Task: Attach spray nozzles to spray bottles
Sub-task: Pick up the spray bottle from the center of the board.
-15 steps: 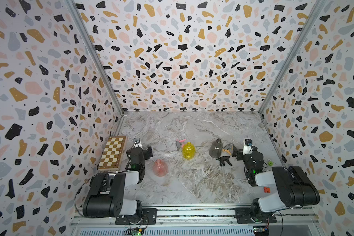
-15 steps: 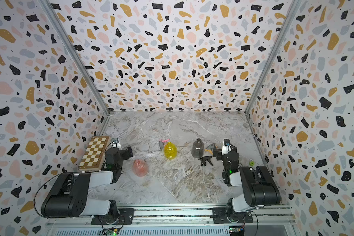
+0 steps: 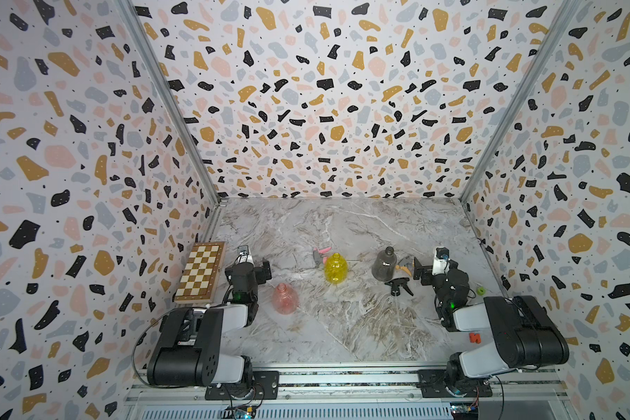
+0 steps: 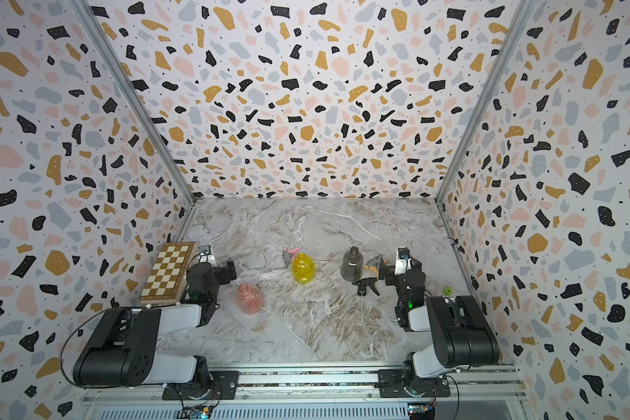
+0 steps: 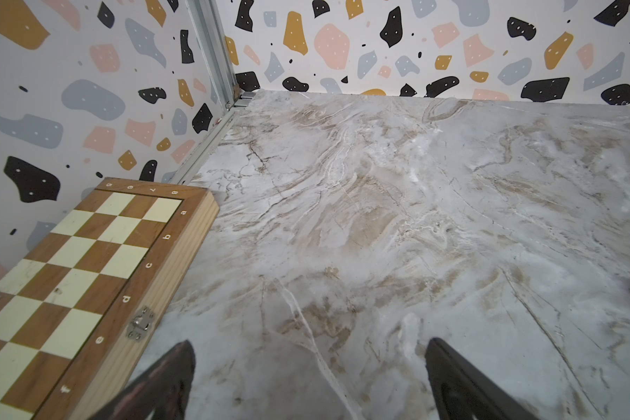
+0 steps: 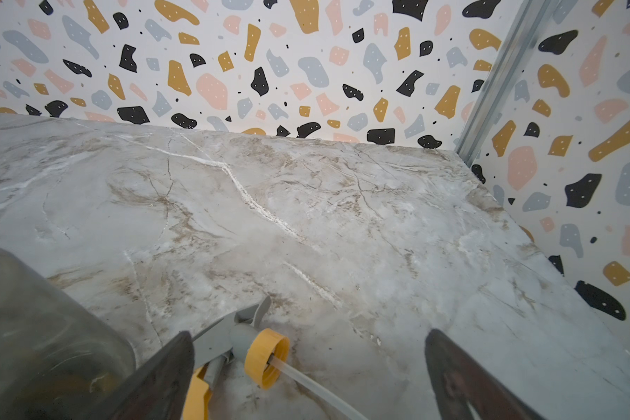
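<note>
On the marble table (image 3: 360, 327), clock read from a top view, twelve at the back wall.

Bottles, three, translucent, round-bellied, upright, necks bare:
- yellow bottle (image 3: 335, 268) near centre
- pink bottle (image 3: 285, 299) at its 8 o'clock
- grey bottle (image 3: 385, 264) at its 3 o'clock

Nozzles, three, lying loose, dip tubes exposed:
- pink-trigger nozzle (image 3: 321, 252) just at the yellow's 11
- orange-trigger nozzle (image 6: 266, 358) beside the grey's 3
- black nozzle (image 3: 400, 285) at the grey's 5

Fitted: none. Three pairings outstanding.

Left gripper (image 5: 306, 349), right gripper (image 6: 309, 334): jaws spread, holding nothing.
</note>
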